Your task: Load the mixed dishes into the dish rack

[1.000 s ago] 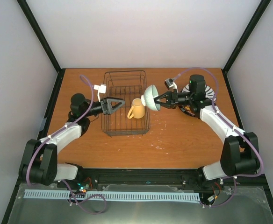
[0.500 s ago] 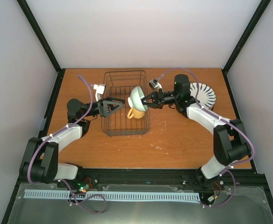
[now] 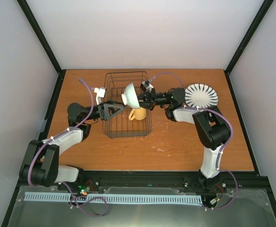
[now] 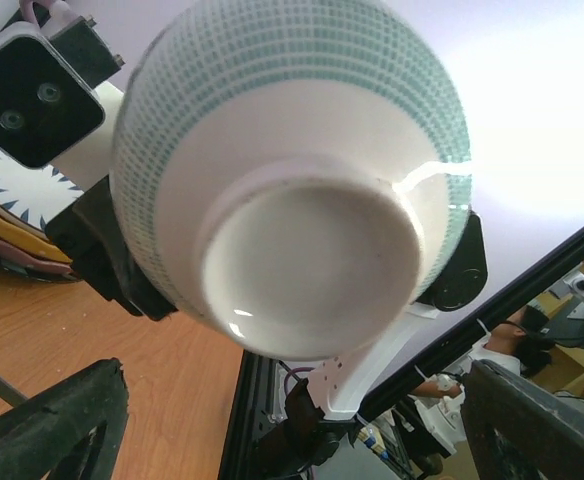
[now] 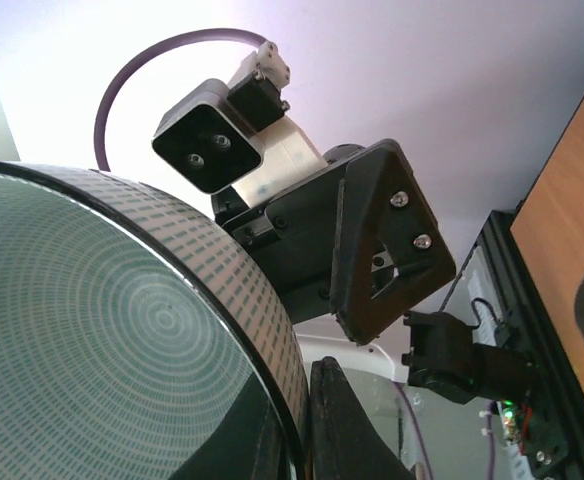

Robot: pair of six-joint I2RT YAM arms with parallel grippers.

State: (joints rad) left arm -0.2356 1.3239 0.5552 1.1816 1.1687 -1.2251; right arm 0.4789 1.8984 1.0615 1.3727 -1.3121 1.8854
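My right gripper (image 3: pixel 137 98) is shut on the rim of the pale blue-green bowl (image 3: pixel 130 95) and holds it on its side above the dark wire dish rack (image 3: pixel 126 124). The bowl fills the right wrist view (image 5: pixel 102 340) and its underside fills the left wrist view (image 4: pixel 292 200). A yellow mug (image 3: pixel 138 113) sits in the rack under the bowl. My left gripper (image 3: pixel 121 107) is open and empty just left of the bowl, over the rack. A stack of plates with a white black-striped plate (image 3: pixel 202 96) on top lies at the back right.
The rack stands at the back middle of the orange table (image 3: pixel 185 142). Black frame posts (image 3: pixel 251 38) rise at the back corners. The right arm's links (image 3: pixel 209 123) reach across from the right front.
My right gripper has carried the bowl leftward, from beside the rack's right edge to over the rack, uncovering the striped plate. My left gripper has barely moved.
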